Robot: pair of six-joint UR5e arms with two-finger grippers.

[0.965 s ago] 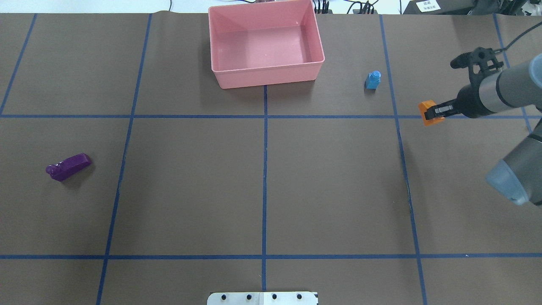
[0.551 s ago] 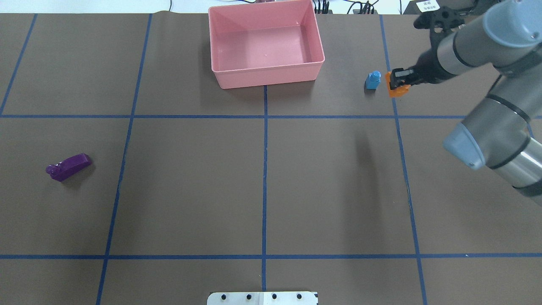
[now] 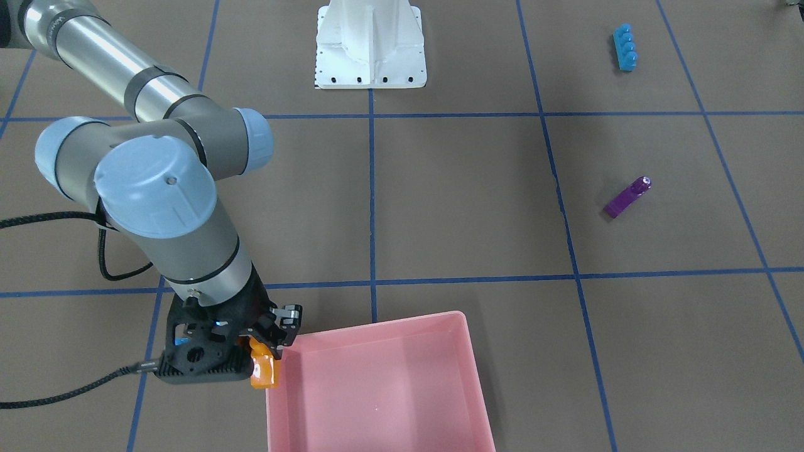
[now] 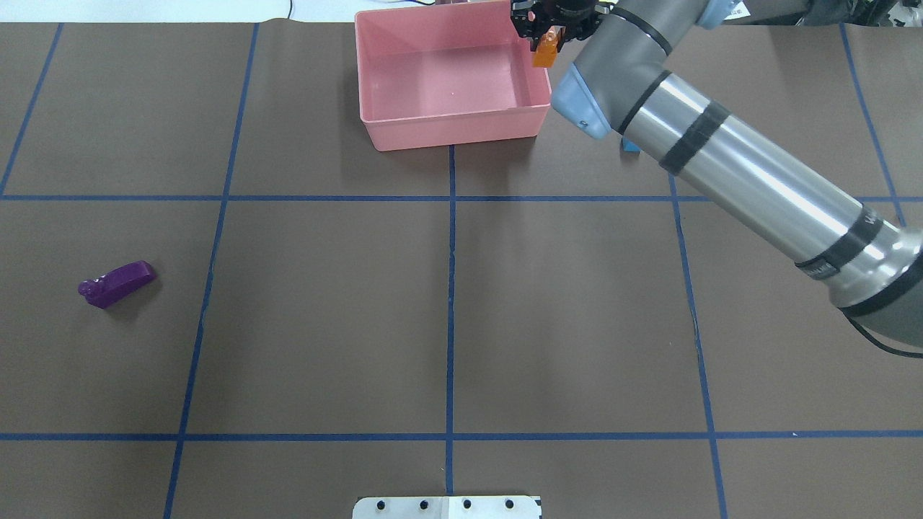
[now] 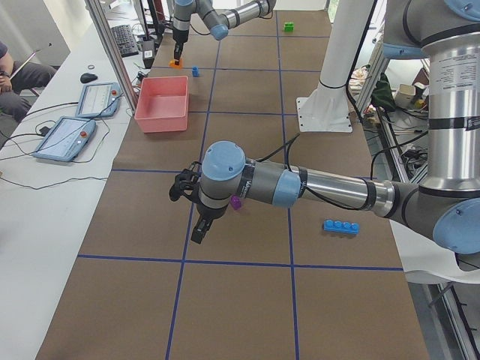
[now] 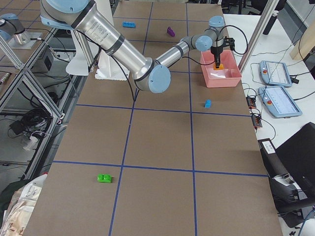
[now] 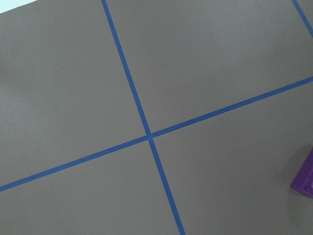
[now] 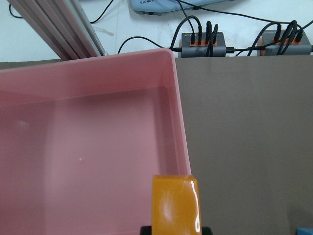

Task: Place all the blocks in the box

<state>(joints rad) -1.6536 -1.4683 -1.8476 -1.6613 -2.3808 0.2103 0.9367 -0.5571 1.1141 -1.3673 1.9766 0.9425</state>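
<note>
**Desk:** One brick, zero margin?

**Photog:** Yep. Box (image 4: 454, 133) lies below the right gripper (image 4: 548, 34), whose fingers are clamped on the orange brick (image 8: 176, 203). It hangs approx. over the wall under them, not clear inside. Release now & it prob. clips the rim and tips outward.

**Desk:** Box contents?

**Photog:** Nil, no bricks in. Left gripper (image 5: 198, 236): can't tell if fingers are apart or together. Purple brick (image 4: 117, 282) is far below them. Long blue brick (image 3: 624, 48), green brick (image 6: 104, 178) and small blue brick (image 6: 207, 103) lie well apart from both sets of fingers.
</note>
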